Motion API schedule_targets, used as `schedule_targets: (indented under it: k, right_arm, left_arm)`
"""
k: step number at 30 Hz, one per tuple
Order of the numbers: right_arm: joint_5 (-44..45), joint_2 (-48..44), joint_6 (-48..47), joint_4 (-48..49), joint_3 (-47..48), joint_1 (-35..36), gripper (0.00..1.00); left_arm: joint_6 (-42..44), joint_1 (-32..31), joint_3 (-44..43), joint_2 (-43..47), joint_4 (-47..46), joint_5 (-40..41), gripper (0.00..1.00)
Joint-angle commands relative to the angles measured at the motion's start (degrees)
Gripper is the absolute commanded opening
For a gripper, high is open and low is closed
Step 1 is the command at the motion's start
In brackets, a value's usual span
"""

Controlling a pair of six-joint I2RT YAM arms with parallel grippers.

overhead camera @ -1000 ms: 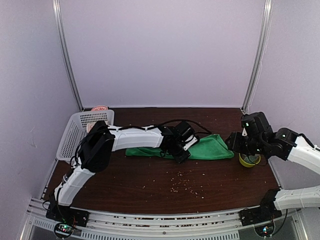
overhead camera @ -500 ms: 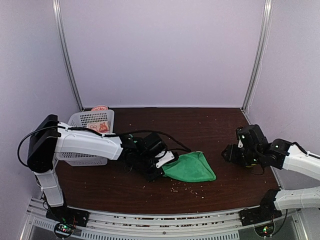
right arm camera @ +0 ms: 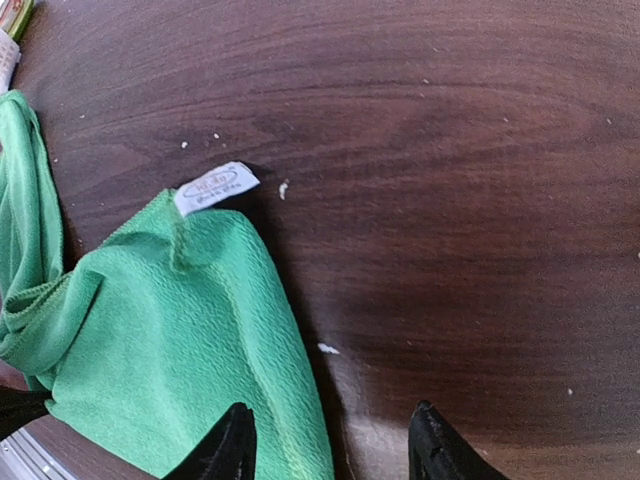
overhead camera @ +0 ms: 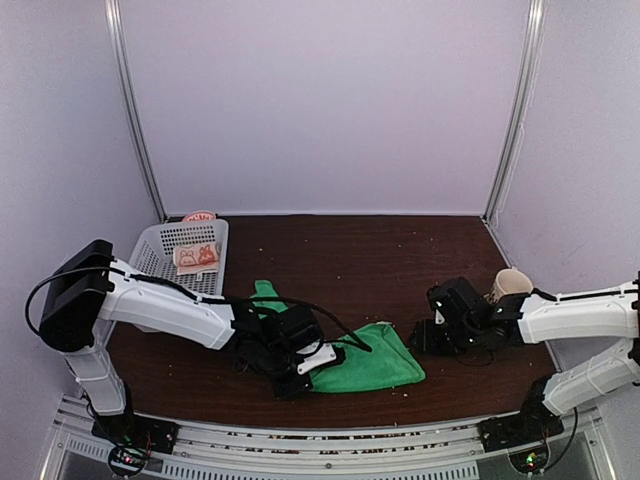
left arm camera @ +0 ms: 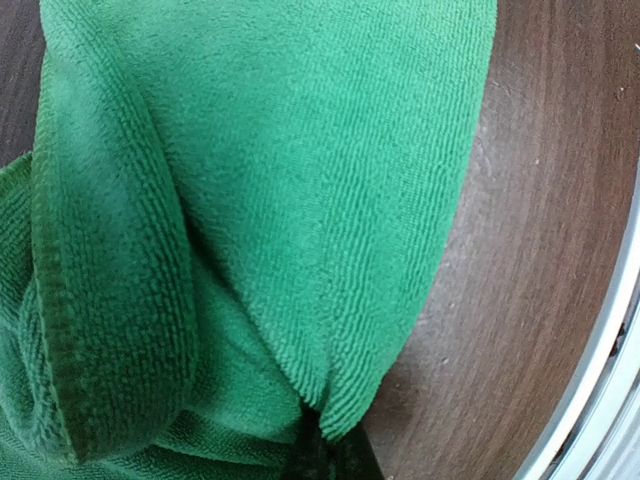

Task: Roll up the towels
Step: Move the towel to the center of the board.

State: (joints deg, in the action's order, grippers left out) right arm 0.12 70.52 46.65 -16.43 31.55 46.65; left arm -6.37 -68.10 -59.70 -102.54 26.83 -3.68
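The bright green towel [overhead camera: 365, 365] lies folded near the table's front, with one end trailing back to the left [overhead camera: 263, 294]. My left gripper [overhead camera: 303, 368] is shut on the green towel's left corner; in the left wrist view the green towel [left arm camera: 300, 190] fills the frame and its edge is pinched between the jaws. My right gripper [overhead camera: 422, 338] stands open just right of the towel's right edge, low over the table. In the right wrist view its fingertips [right arm camera: 232, 440] straddle the green towel's edge [right arm camera: 180, 350], beside a white label [right arm camera: 216, 186]. The pinkish-beige printed towel [overhead camera: 197, 256] lies in the basket.
A white mesh basket [overhead camera: 160, 250] stands at the back left. A beige cup [overhead camera: 511, 285] sits at the right behind my right arm. Small crumbs dot the dark wooden table [overhead camera: 380, 260]. A metal rail [overhead camera: 330, 440] runs along the front edge.
My left gripper closed on the green towel and dragged it forward and left, folding it up. My right arm swung left and lower, uncovering the cup.
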Motion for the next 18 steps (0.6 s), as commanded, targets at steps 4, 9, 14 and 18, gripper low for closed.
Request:
schedule_targets:
  k: [4, 9, 14, 18]
  right_arm:
    - [1.1, 8.3, -3.5, 0.7, 12.7, 1.5, 0.53]
    - [6.7, 14.5, -2.2, -7.3, 20.4, 3.5, 0.51]
    - [9.4, 18.7, 0.7, -11.3, 24.6, 5.2, 0.48]
    - [10.9, 22.2, 2.4, -13.1, 27.6, 5.8, 0.45]
  left_arm:
    - [-2.5, -0.3, 1.0, 3.4, -0.6, 2.2, 0.34]
    - [-4.0, -0.3, 1.9, 7.7, -0.3, 4.7, 0.53]
    - [-7.8, -0.3, 7.6, 16.5, -3.8, 8.1, 0.70]
    - [-11.8, -0.3, 12.6, 24.5, -7.0, 12.6, 0.75]
